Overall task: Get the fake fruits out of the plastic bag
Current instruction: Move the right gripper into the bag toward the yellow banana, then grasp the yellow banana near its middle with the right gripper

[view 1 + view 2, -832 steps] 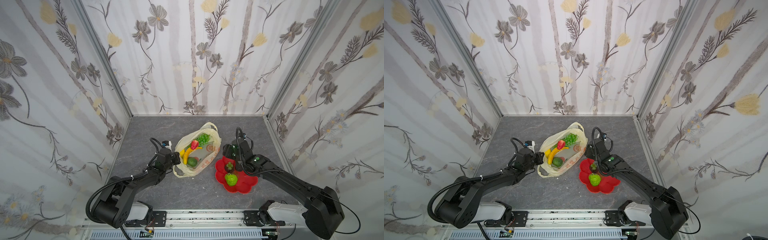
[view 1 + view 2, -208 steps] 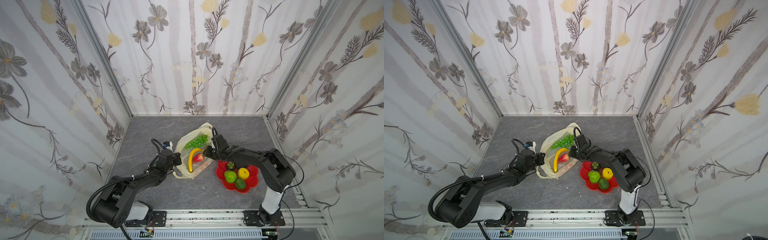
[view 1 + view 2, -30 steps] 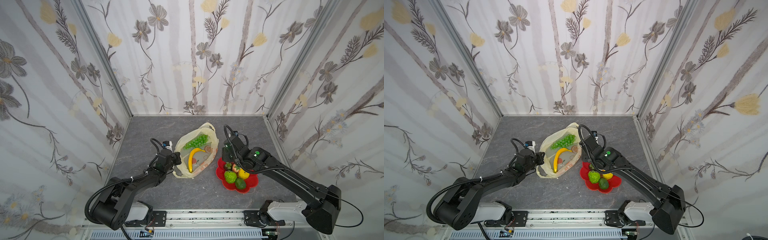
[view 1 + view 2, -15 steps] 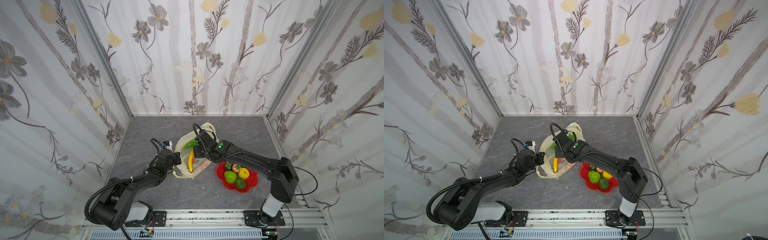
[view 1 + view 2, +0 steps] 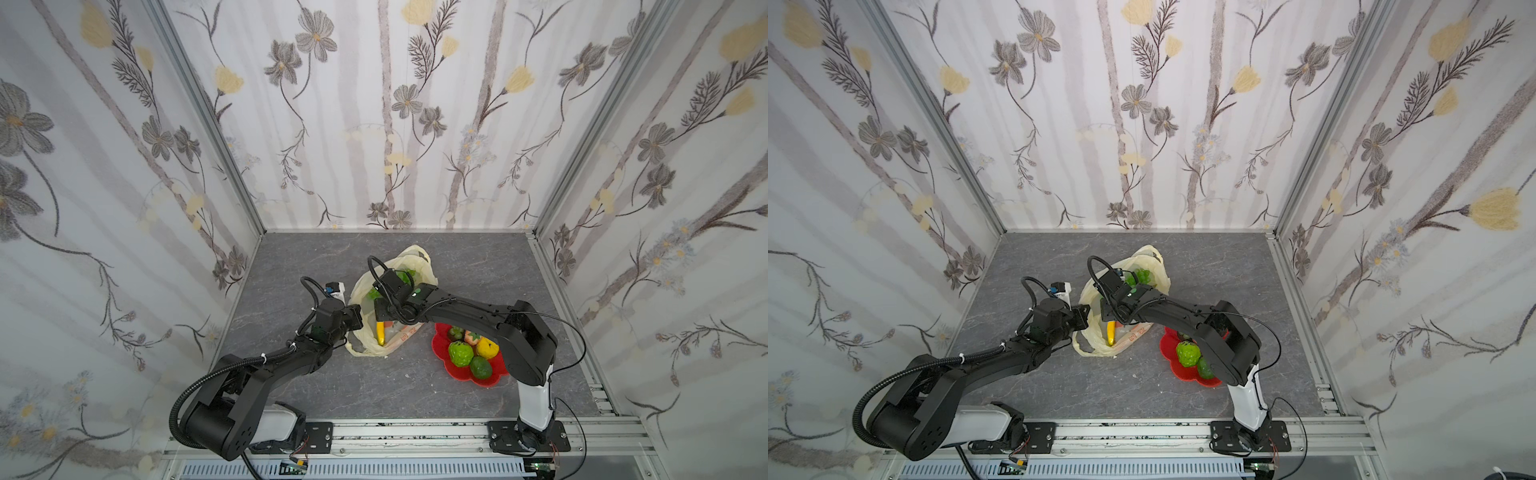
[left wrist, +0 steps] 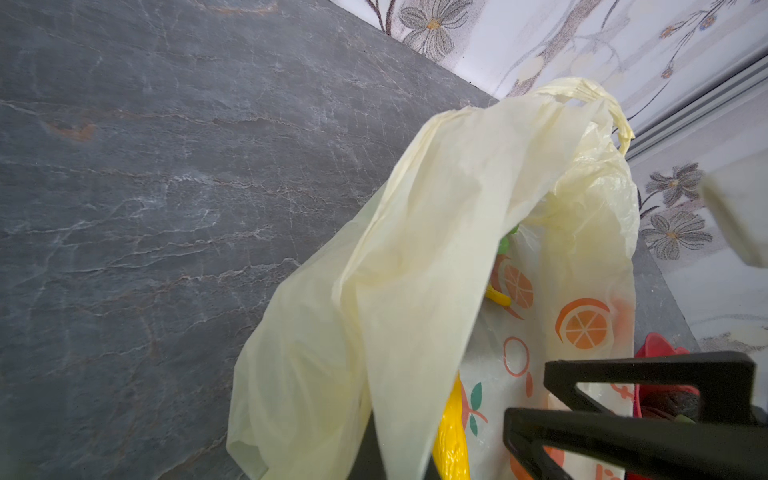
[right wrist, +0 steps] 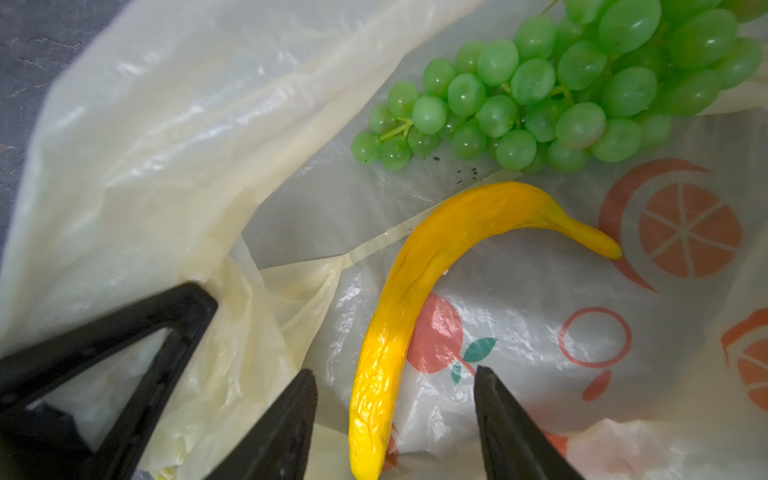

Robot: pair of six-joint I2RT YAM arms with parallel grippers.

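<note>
While pinching plastic bag [image 5: 365,348] rim with left gripper [image 5: 356,316] fingers together, straddles banana [image 7: 415,291] inside bag with right gripper [image 7: 392,372] fingers apart; noted grape bunch [image 7: 561,95] alongside.

Red plate [image 5: 498,372] on grey tabletop [image 5: 395,386]

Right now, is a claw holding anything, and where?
The left claw pinches the plastic bag by the edge of its opening. The right claw, open, straddles the banana without gripping it.

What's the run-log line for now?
left tool: shut on plastic bag | right tool: open, straddling banana | in bag: banana, grapes
</note>
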